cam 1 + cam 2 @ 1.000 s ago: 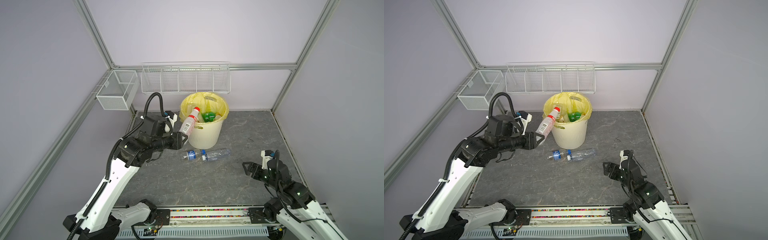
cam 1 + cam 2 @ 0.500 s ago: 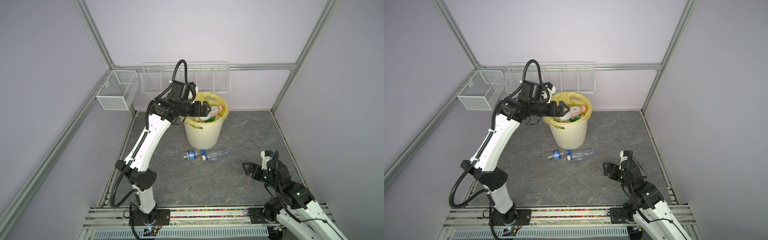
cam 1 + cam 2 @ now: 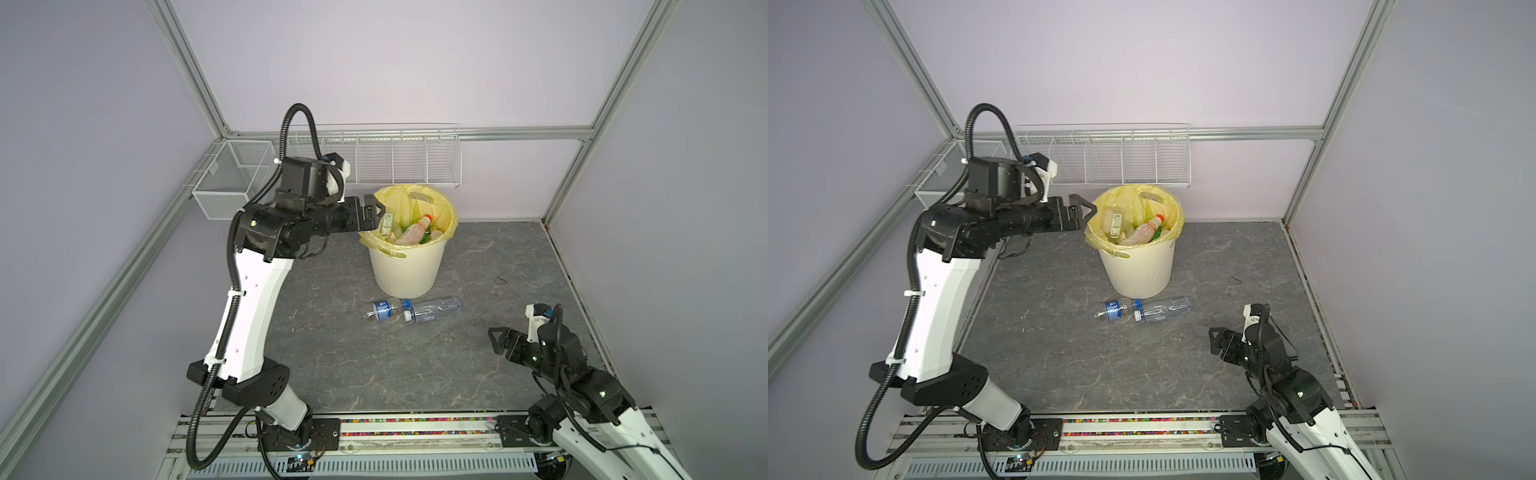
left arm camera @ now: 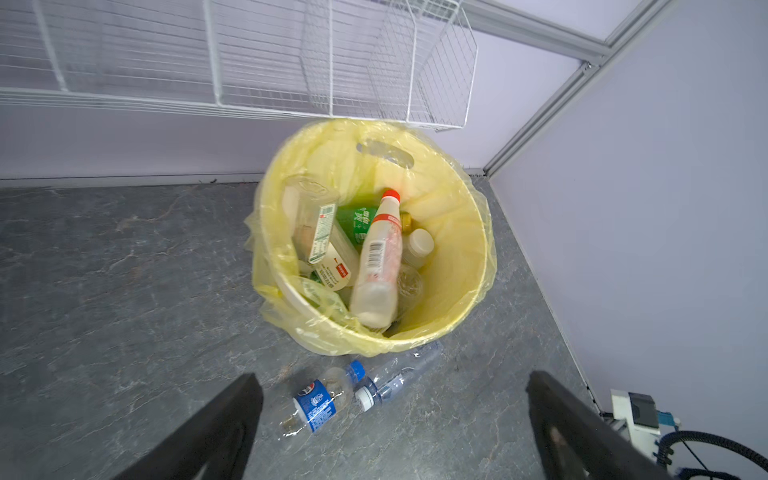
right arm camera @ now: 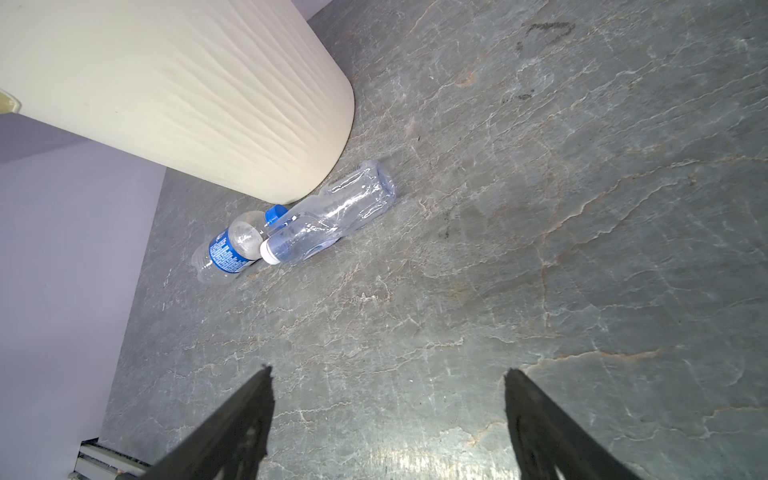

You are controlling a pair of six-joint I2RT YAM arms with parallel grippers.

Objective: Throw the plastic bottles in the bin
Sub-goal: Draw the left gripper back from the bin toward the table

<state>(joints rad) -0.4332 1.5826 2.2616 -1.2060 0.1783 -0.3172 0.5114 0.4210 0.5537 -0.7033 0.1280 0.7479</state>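
While the left pincer (image 3: 376, 212) hangs wide open and empty just beside the left rim of the bin (image 3: 405, 270), a red-capped bottle (image 4: 378, 253) lies on the heap inside, cap toward the back wall. On the bench (image 3: 332, 353) before the bin two more lie nearly end to end, long axes left to right: a blue-labelled bottle (image 3: 382, 311), cap rightward, and a long clear bottle (image 3: 434, 309), white cap leftward. The right pincer (image 3: 494, 340) gapes empty, well apart.
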